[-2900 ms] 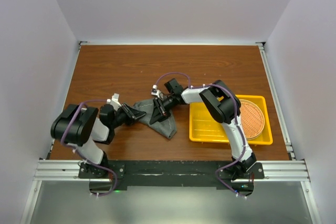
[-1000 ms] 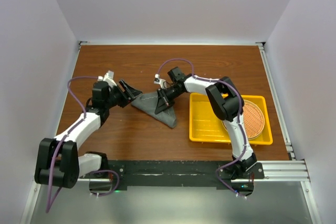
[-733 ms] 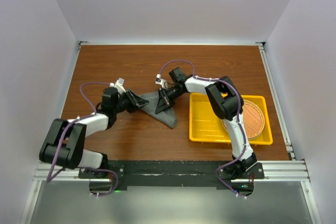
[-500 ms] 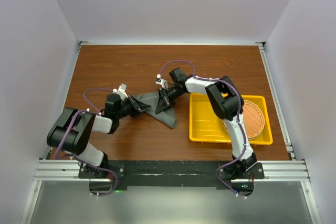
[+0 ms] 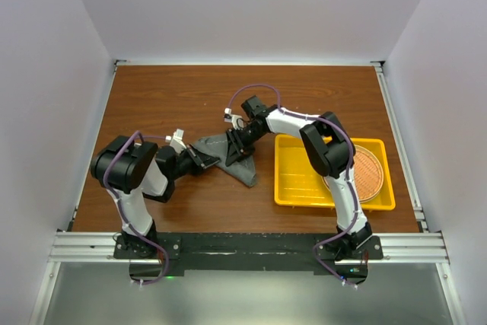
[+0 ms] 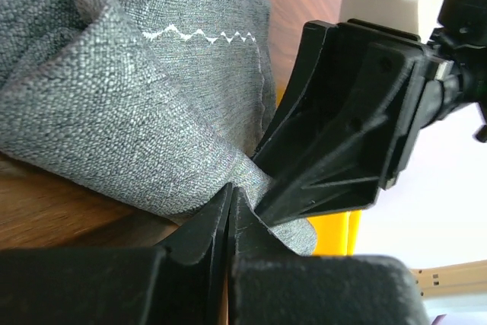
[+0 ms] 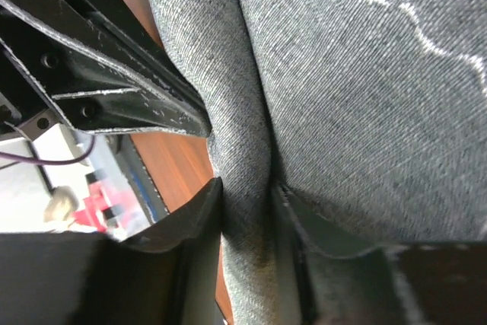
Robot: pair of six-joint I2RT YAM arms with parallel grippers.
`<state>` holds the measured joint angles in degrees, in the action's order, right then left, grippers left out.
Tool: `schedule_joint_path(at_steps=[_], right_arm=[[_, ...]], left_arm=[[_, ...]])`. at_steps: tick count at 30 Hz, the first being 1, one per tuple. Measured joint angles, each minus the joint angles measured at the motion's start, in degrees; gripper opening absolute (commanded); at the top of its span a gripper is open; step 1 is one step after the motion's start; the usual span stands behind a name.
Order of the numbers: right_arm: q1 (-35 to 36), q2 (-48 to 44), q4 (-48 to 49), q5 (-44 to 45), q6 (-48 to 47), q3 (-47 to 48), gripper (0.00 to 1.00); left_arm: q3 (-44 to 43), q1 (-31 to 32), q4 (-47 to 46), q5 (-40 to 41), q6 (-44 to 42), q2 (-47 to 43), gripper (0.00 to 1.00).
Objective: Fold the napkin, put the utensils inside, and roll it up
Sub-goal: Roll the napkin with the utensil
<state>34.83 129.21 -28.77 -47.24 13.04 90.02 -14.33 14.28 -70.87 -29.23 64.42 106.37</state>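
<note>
The dark grey napkin lies bunched on the wooden table, left of the yellow tray. My left gripper is at its left corner. In the left wrist view its jaws are pressed together with the napkin edge pinched at their tips. My right gripper reaches in from the right. Its jaws stand a little apart, with a raised fold of the napkin between them. The two grippers nearly touch across the cloth. The utensils are out of view.
A yellow tray sits to the right of the napkin, with a round woven orange-brown mat in its right half. The right arm's white links pass over the tray's far left corner. White walls close in the table.
My left arm barely moved and its gripper closed on the napkin's left corner. The right gripper's jaws have parted around the fold; the napkin hardly moved.
</note>
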Motion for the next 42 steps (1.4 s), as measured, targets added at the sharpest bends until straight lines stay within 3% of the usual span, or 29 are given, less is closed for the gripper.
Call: schedule_joint_path(at_steps=[5,14,21,30,33,36,40,41,42], right_arm=[[1.60,-2.82,-6.21,7.85,-3.04,1.81,0.55],[9.46,-11.23,-11.15,37.07,-10.16,1.79,0.76],[19.63,-14.84,-8.83,50.97,-13.64,0.52,0.77],[21.94,-12.76,-3.76,58.36,-14.82,-2.10,0.76],[22.27,-11.04,-2.08,59.23,-15.19,-3.08,0.73],[22.69,-10.45,-0.52,59.82,-15.26,-3.54,0.63],[23.43,-10.40,0.81,61.07,-15.10,-4.37,0.38],[23.71,-10.40,1.18,61.33,-15.19,-4.57,0.26],[23.87,-10.40,1.44,61.66,-15.02,-4.66,0.21]], left_arm=[[0.15,0.00,0.76,0.09,-0.42,-0.74,0.00],[-4.11,0.00,17.31,0.07,-2.95,-7.39,0.00],[-8.68,0.00,30.23,-0.02,-3.06,-10.32,0.00],[-12.96,0.00,40.54,-0.33,-2.49,-11.47,0.00],[-13.55,0.00,42.36,-0.37,-2.45,-11.76,0.00],[-13.68,-0.02,43.34,-0.39,-2.03,-12.00,0.00],[-13.70,-0.13,44.52,-0.22,-1.55,-12.68,0.03],[-13.70,-0.33,45.09,-0.04,-1.40,-13.07,0.06],[-13.68,-0.57,45.83,0.00,-1.46,-13.62,0.08]])
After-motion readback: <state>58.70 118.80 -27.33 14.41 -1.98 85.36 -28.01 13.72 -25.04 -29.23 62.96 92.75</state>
